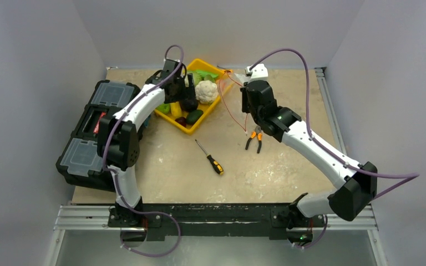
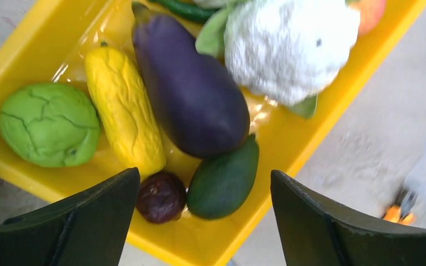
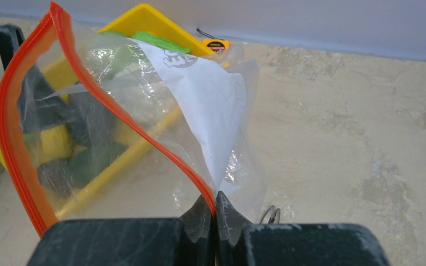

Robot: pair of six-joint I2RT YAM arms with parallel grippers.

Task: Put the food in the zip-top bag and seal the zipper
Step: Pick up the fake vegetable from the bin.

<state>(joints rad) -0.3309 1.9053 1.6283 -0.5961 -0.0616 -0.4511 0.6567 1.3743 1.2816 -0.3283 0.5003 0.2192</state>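
Observation:
The food lies in a yellow tray (image 2: 321, 127): purple eggplant (image 2: 191, 94), yellow corn (image 2: 123, 108), pale green cabbage (image 2: 49, 124), white cauliflower (image 2: 291, 47), dark green avocado (image 2: 224, 180) and a small dark brown fruit (image 2: 162, 197). My left gripper (image 2: 205, 172) hangs open well above the tray's left side, its jaws near the eggplant without touching it. To the tray's right, my right gripper (image 3: 214, 206) is shut on the edge of the clear zip-top bag (image 3: 199, 111). It pinches the red-orange zipper (image 3: 3, 119) and holds the bag upright with its mouth gaping.
A black toolbox (image 1: 97, 130) sits at the table's left edge beside the left arm. A screwdriver (image 1: 211, 158) lies mid-table, and orange-handled pliers (image 1: 254, 138) lie under the right gripper. Grey walls close in the left, back and right sides.

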